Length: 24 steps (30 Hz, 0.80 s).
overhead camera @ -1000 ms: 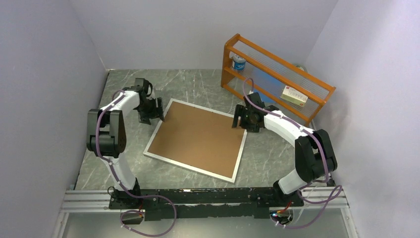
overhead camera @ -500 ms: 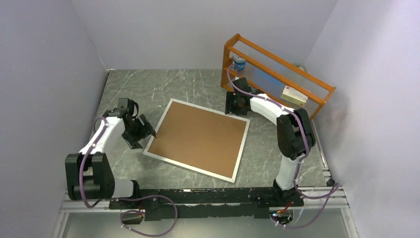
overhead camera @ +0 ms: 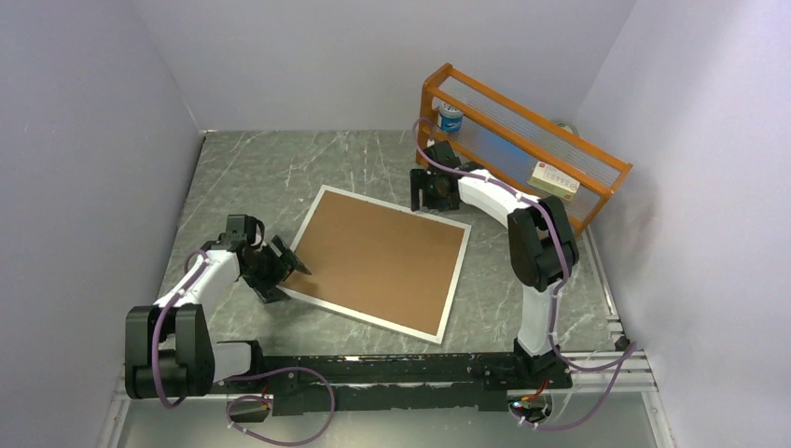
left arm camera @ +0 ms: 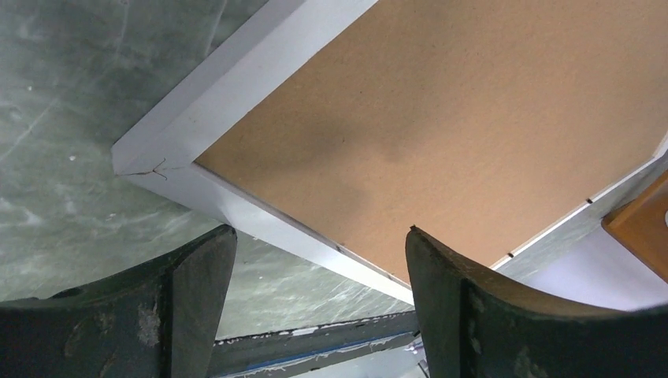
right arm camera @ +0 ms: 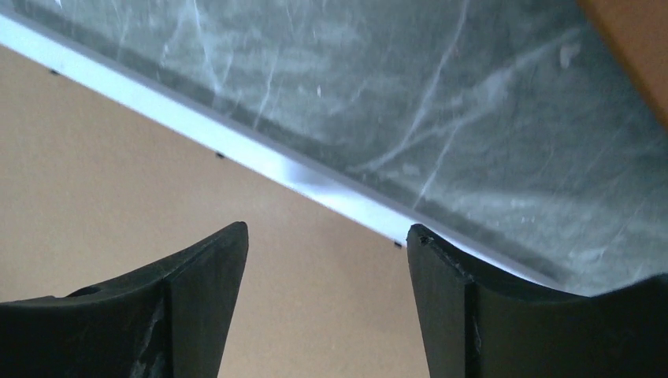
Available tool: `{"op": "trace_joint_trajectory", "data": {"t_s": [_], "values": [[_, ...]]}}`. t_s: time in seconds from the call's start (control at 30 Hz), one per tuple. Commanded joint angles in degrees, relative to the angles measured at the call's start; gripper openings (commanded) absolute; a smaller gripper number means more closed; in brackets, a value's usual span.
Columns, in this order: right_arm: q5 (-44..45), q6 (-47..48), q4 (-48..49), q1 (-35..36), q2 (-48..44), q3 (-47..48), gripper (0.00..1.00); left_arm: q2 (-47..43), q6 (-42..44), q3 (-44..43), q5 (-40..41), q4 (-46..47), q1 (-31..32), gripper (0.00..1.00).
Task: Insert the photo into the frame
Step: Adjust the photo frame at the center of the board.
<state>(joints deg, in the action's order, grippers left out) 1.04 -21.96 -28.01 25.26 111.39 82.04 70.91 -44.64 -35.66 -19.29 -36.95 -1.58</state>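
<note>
One frame (overhead camera: 451,280) is seen, laid flat around the middle of the table (overhead camera: 261,168), its back turned up, and one brown backing board (overhead camera: 378,257) is seated inside its white border. No photo is visible in any view; whether it is shut in beneath the board cannot be told. If it is, the task is judged almost finished, with only the pressing or fastening of the board left; if not, the board has to be lifted out and the photo laid in.

Two grippers are counted. The left gripper (left arm camera: 319,232) is held at the frame's corner nearest the table's near-left corner, jaws spread wide on either side of the near edge and nothing gripped. The right gripper (right arm camera: 327,228) is held over the frame's far edge, jaws likewise apart and empty.

One orange rack (overhead camera: 425,117) is placed at the far-right corner, and on it one can (overhead camera: 451,119) and one small box (overhead camera: 555,179) are kept.
</note>
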Motion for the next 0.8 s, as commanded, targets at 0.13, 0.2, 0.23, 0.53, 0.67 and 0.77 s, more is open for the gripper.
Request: {"op": "trace_joint_trajectory", "data": {"t_s": [0.13,0.2,0.23,0.53,0.67,0.77], "values": [[2.9,2.4,-2.0,-0.3,8.0,10.1,0.81,3.3,-2.0,1.4,-1.3,10.0,-0.3,0.83],[1.6,2.8,-2.1,-0.3,9.0,10.8,0.82,4.5,-2.3,1.2,-1.2,11.1,-0.6,0.83],[0.6,3.2,-2.2,-0.3,9.3,11.0,0.82,5.2,-2.2,0.8,-1.4,11.6,-0.8,0.83],[-8.4,2.3,-2.8,-0.5,8.3,7.1,0.83,13.9,1.9,-7.1,-6.4,15.2,-4.3,0.82],[-12.1,0.3,-1.1,-0.5,4.1,1.3,0.82,22.3,4.1,-12.9,-11.2,16.9,-5.4,0.81],[-13.5,-1.9,0.3,-0.2,0.2,-3.4,0.79,28.4,5.2,-18.1,-14.7,17.5,-5.5,0.79]]}}
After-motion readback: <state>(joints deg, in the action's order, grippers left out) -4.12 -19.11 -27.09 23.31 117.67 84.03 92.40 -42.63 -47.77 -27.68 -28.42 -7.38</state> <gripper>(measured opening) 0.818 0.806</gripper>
